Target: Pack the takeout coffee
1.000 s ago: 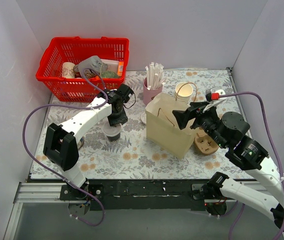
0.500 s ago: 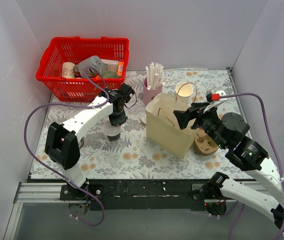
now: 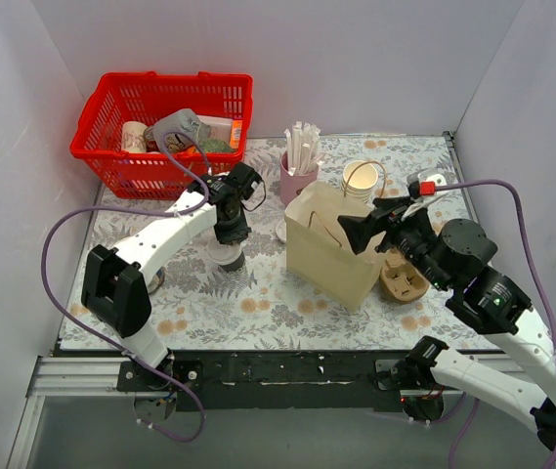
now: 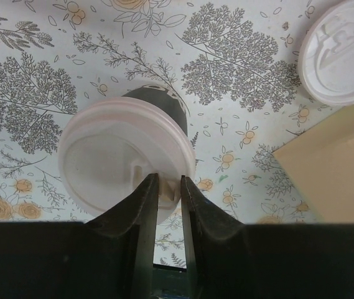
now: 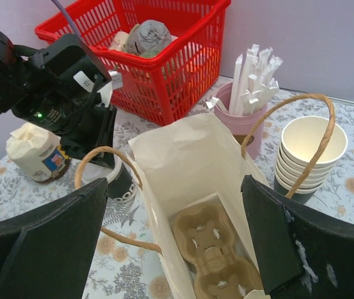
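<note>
The takeout coffee (image 3: 227,256) is a dark grey cup with a white lid, standing on the floral table left of the paper bag (image 3: 331,249). My left gripper (image 3: 230,234) is right above it. In the left wrist view my left gripper (image 4: 169,185) pinches the near rim of the lid (image 4: 124,156), jaws almost together. My right gripper (image 3: 361,230) hovers over the bag's open mouth, wide open and empty (image 5: 175,182). The right wrist view shows the bag (image 5: 183,156) with a brown pulp cup carrier (image 5: 217,249) lying inside, and the coffee (image 5: 117,180) beside its left wall.
A red basket (image 3: 160,127) of items stands back left. A pink cup of white sticks (image 3: 300,166) and a stack of cream cups (image 3: 360,179) stand behind the bag. A second pulp carrier (image 3: 402,278) lies right of it. A loose white lid (image 4: 344,53) lies near the bag.
The left gripper and the coffee have shifted slightly right and toward the back. The right gripper has stayed over the bag, barely moving.
</note>
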`<state>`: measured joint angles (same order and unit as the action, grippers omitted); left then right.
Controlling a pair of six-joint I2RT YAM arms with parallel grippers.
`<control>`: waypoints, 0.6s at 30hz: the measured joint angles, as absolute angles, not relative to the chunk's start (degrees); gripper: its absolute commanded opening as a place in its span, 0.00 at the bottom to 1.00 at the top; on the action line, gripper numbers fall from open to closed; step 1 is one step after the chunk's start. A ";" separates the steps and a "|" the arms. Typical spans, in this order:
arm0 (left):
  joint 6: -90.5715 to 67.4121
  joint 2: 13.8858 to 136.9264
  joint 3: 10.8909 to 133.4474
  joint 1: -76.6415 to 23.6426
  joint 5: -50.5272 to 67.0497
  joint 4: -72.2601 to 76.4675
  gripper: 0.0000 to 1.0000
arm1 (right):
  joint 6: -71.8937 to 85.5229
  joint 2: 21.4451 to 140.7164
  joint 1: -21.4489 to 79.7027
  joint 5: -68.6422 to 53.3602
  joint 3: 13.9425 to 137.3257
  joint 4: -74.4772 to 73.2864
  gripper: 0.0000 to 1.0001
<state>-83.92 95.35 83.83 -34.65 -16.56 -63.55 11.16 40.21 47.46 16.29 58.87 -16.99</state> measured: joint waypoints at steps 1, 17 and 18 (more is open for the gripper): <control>-83.72 94.96 83.74 -34.65 -16.43 -63.33 0.00 | 11.16 40.14 47.46 15.79 59.35 -16.97 0.96; -79.48 93.65 84.16 -34.68 -18.87 -63.83 0.00 | 24.14 45.84 47.46 31.57 79.31 -38.15 0.95; -79.07 93.41 84.34 -34.68 -19.31 -63.94 0.00 | 26.13 46.30 47.46 33.78 80.03 -41.65 0.95</control>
<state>-79.07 93.41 84.33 -34.68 -19.31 -63.94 26.13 46.30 47.46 33.78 80.03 -41.65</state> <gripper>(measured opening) 0.182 0.959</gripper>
